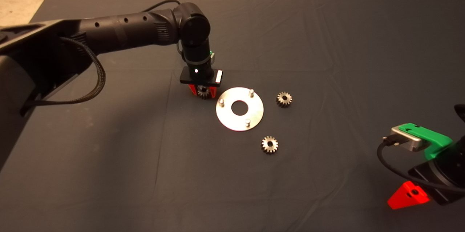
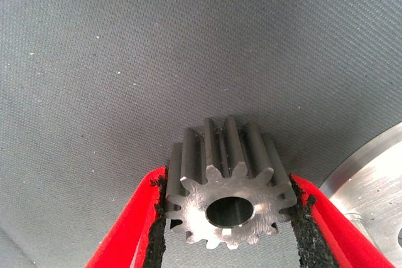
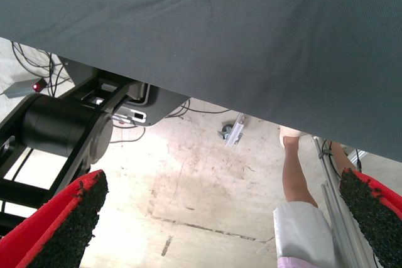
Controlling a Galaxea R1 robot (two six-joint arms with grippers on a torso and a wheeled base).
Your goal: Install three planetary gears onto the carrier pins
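Three toothed steel planetary gears showed: one pinched between the left gripper jaws' gritty black pads, just beside the shiny round carrier disc; two lay flat on the woven dark mat, one beside the disc, one near it. All three cylindrical carrier pins stood bare. Parked at the mat's lower right, the right gripper had its jaws spread, a person's leg beyond.

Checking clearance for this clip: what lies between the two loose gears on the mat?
Only bare mat in the head view; the disc sits beside the line from the gear to the other gear.
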